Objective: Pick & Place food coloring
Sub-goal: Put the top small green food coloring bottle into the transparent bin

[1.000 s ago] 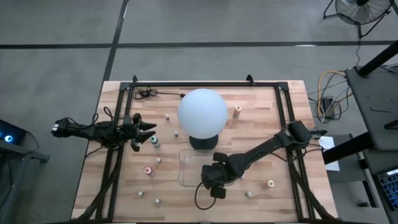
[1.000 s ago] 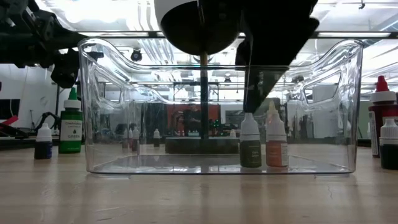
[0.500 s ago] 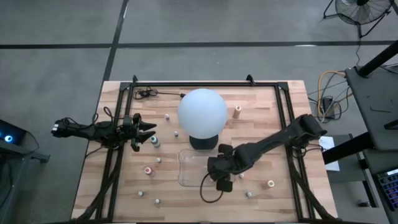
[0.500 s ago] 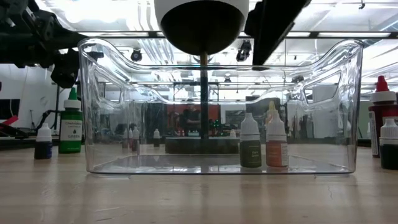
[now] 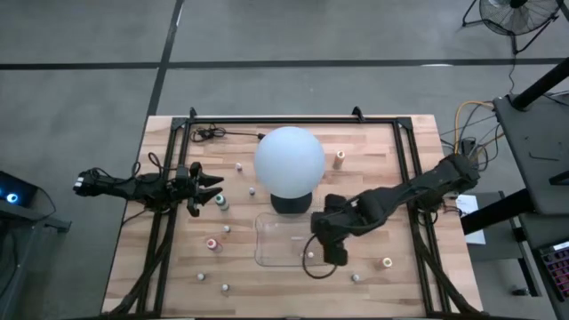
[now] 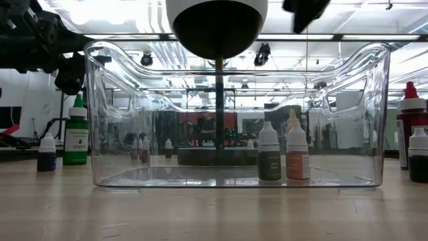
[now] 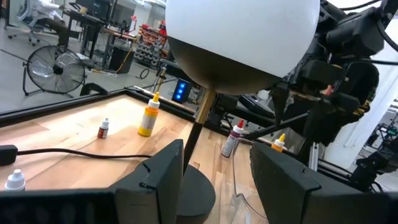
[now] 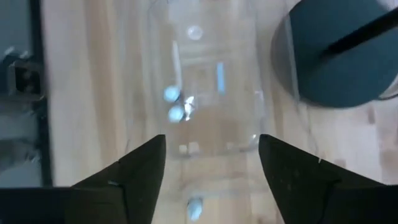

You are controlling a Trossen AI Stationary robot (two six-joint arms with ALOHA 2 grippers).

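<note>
The food coloring bottles are scattered over the wooden table. Two stand upright inside the clear tray [image 6: 234, 114], a dark one [image 6: 269, 155] and an orange one [image 6: 296, 155]; their caps [image 8: 172, 94] show in the right wrist view. My right gripper [image 5: 322, 242] hangs open above the tray's right end, holding nothing; its fingers [image 8: 143, 180] frame the tray [image 8: 202, 81] from above. My left gripper [image 5: 209, 191] waits open at the table's left side, next to a teal bottle [image 5: 220, 202] standing on the wood.
The white globe lamp [image 5: 289, 160] stands on its dark base just beyond the tray. Loose bottles stand around: a pink one [image 5: 213, 243], an orange one [image 5: 388, 263], one far right of the globe [image 5: 340, 158], and a green one [image 6: 75, 137]. A black frame edges the table.
My right gripper has risen straight out of the tray and drifted toward the table's right and far side, leaving the dark bottle standing upright next to the orange one. The left arm has kept still.
</note>
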